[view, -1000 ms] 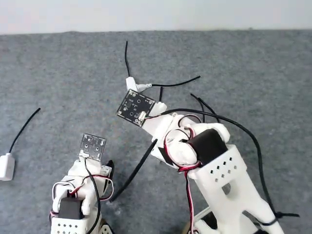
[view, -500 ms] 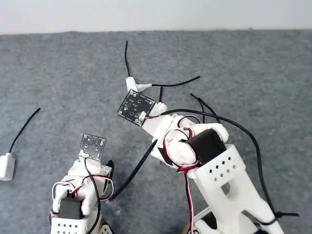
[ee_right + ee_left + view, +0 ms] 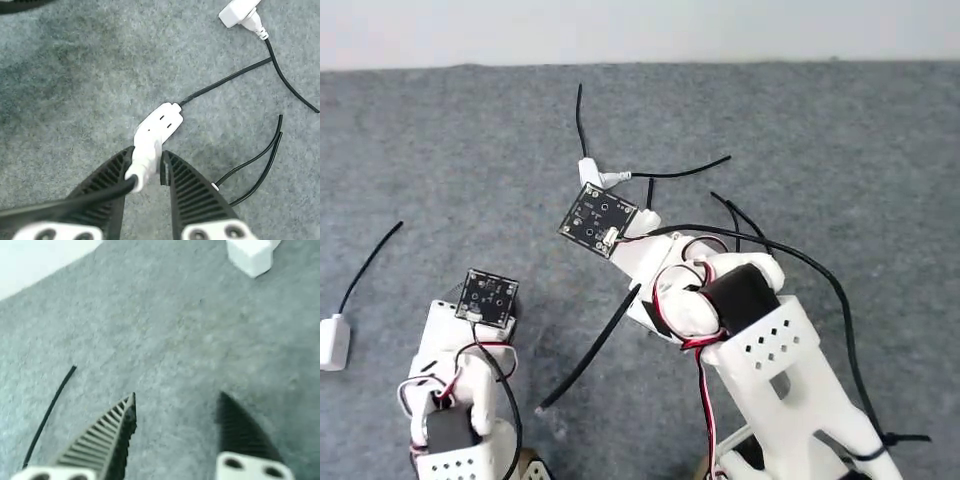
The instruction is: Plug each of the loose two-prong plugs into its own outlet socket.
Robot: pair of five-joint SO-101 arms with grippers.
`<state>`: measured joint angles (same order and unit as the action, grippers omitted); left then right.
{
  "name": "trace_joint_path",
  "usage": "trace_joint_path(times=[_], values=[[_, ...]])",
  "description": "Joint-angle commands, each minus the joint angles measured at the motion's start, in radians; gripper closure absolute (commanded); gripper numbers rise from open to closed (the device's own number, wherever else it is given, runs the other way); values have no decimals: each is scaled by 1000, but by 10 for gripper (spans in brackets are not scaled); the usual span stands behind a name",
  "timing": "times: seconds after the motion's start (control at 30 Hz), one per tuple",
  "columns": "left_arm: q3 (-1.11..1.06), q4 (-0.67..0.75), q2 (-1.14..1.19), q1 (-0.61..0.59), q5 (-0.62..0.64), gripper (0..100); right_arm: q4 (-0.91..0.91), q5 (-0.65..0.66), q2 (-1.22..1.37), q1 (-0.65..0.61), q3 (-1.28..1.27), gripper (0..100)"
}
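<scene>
Gripping a white plastic two-prong plug (image 3: 143,162), the fingers of the right gripper (image 3: 148,151) are closed on it above the grey felt surface (image 3: 75,75). The fingers of the left gripper (image 3: 177,397) stand open over this surface.

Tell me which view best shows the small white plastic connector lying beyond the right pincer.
The high view: the small white plastic connector lies almost whole there. The right wrist view is closer but crops it. The left wrist view crops it too.

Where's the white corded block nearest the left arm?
The white block lies at the high view's left edge, left of the left arm, its black cord trailing toward the far side.
</scene>
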<state>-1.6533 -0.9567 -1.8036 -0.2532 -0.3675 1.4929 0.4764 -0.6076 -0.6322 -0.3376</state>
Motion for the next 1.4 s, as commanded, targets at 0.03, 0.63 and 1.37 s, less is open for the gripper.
trace_joint_path(times=[0.03,0.63,1.37], values=[[208,-94,-12,66,94,662,-8,-6,2,10,3,988],[262,-114,-9,379,84,662,84,238,252,18,87,988],[157,-109,-11,284,78,663,-174,511,633,130,158,988]])
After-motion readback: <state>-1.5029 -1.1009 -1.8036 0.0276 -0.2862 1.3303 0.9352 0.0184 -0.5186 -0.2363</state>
